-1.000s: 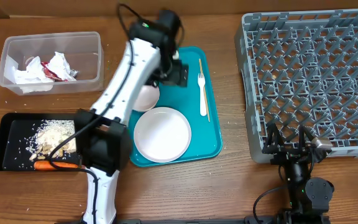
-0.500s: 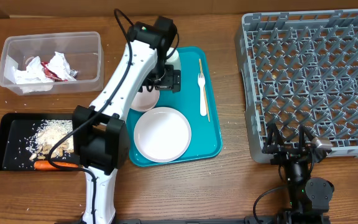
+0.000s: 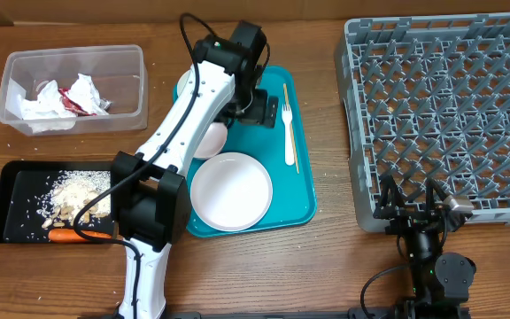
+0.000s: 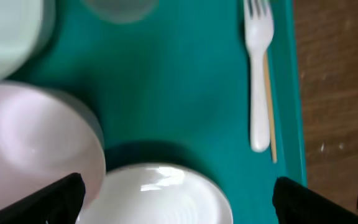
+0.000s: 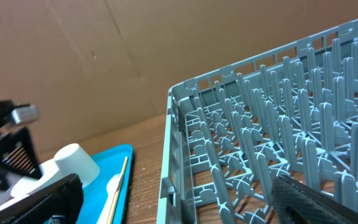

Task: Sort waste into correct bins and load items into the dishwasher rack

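Bare tray [image 4: 185, 93] floor separates fork [image 4: 258, 81] from bowl [image 4: 36, 140].

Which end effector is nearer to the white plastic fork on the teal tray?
Left. The left end effector hovers over the flat teal tray, just beside the white plastic fork; the right end effector sits off the tray, by the near edge of the grey lattice rack.

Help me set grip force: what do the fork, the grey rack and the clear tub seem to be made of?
Fork: probably plastic. It is white, smooth and faintly glossy, though the blur leaves this open.
Rack: moulded plastic, matt grey, with thin lattice walls and pegs.
Tub: clear plastic. The crumpled paper shows through its walls.
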Controlling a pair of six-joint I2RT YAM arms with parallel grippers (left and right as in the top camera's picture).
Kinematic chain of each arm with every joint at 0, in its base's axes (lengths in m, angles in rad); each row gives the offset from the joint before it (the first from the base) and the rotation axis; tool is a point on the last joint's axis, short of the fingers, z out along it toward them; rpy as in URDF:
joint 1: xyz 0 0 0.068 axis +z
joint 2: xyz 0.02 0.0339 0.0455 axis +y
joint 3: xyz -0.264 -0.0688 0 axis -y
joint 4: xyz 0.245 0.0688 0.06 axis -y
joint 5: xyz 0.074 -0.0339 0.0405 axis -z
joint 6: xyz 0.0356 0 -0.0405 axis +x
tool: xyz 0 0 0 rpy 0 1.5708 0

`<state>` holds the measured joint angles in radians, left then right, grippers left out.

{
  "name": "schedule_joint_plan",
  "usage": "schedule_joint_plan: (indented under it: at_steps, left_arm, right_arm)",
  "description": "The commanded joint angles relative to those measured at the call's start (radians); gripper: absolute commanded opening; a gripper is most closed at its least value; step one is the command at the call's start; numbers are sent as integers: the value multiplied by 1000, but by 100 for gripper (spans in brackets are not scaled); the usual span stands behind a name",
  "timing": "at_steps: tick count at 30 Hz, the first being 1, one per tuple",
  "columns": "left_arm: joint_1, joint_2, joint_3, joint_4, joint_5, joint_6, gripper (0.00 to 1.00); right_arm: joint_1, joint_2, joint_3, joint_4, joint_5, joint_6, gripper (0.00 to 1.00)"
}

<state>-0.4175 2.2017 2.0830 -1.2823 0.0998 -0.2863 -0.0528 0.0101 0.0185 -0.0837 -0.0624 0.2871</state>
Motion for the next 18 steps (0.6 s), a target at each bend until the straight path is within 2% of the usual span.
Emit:
schedule_joint_plan:
  at_steps: [1,5,9,18]
  left_arm:
    - [0,-2,-1,101,-87,-28,99]
    - [0,-2,-1,230,-97,-28,100]
    - [0,-2,-1,307,-193,-29,100]
    - [4,-3,2,259,-373,-25,100]
  right_arm:
    - [-6,-7,-10,3,12,-3,100]
    - [-6,-7,-10,3,12,-3,100]
    - [-6,-7,-10,3,12,-3,100]
    - [-6,-7,-10,3,12,-3,100]
